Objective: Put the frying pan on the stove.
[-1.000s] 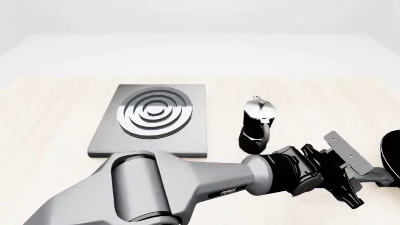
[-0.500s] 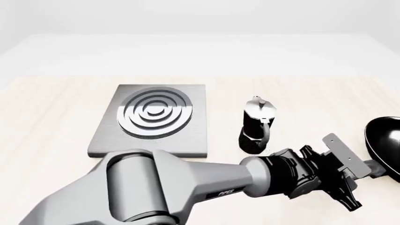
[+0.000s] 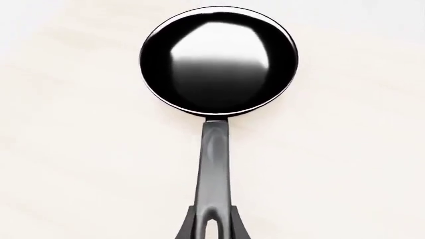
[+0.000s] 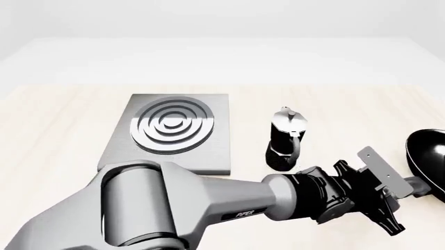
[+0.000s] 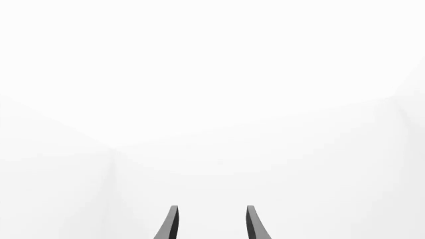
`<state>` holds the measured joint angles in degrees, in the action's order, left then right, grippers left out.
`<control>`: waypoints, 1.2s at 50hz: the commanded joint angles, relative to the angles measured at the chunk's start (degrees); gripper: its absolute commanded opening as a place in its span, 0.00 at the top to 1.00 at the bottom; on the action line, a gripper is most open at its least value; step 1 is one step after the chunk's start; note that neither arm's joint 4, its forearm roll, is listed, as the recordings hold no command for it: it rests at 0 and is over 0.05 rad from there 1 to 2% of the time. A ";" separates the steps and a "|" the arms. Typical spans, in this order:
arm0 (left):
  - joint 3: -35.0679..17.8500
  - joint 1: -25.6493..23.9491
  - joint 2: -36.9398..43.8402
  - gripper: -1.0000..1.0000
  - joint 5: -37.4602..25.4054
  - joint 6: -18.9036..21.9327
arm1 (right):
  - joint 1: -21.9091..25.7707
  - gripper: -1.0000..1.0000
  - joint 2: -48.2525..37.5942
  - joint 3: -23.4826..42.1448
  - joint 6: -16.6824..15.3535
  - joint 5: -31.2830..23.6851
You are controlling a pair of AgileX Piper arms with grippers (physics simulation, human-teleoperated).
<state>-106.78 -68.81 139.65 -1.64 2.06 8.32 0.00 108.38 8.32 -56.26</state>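
The frying pan (image 4: 429, 156) is a glossy black round pan at the front view's right edge, partly cut off. In the left wrist view the whole frying pan (image 3: 219, 59) shows, with its long dark grey handle (image 3: 214, 169) running back to my left gripper (image 3: 212, 230), which is shut on the handle's looped end. In the front view my left gripper (image 4: 405, 190) reaches far right across the table. The stove (image 4: 170, 130), a grey square plate with silver rings, lies well to the left of the pan. My right gripper (image 5: 211, 224) stands open, facing blank white.
A black and silver moka pot (image 4: 285, 140) stands upright between the stove and the pan, just beyond my left forearm (image 4: 230, 203). The pale wooden table (image 4: 56, 135) spreads left of the stove.
The pan has come further into the front view from the right edge, held by the left gripper, which shifted slightly up and left. Little moved in the last half second.
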 commanded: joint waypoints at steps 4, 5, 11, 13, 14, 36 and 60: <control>-0.18 0.63 -2.82 1.00 2.98 0.38 | 0.06 0.00 0.00 -0.02 -0.16 -0.01; -0.23 0.68 -2.84 1.00 3.00 0.40 | 0.07 0.00 0.00 -0.03 -0.18 -0.01; 0.29 0.86 -3.54 1.00 4.03 0.32 | 0.10 0.00 0.00 -0.04 -0.23 -0.02; 4.06 0.89 -7.22 1.00 4.19 0.34 | 0.20 0.00 0.00 -0.05 -0.29 -0.02; 5.65 1.06 -8.43 1.00 4.92 0.31 | 0.22 0.00 0.00 -0.06 -0.32 -0.02; 8.15 1.38 -13.31 1.00 7.15 1.12 | 0.51 0.00 0.00 -0.07 -0.50 -0.03; 11.85 2.01 -18.97 1.00 9.84 1.50 | 0.64 0.00 0.00 -0.08 -0.62 -0.03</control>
<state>-94.56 -67.26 124.08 6.73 2.63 8.91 0.00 108.32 7.75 -56.29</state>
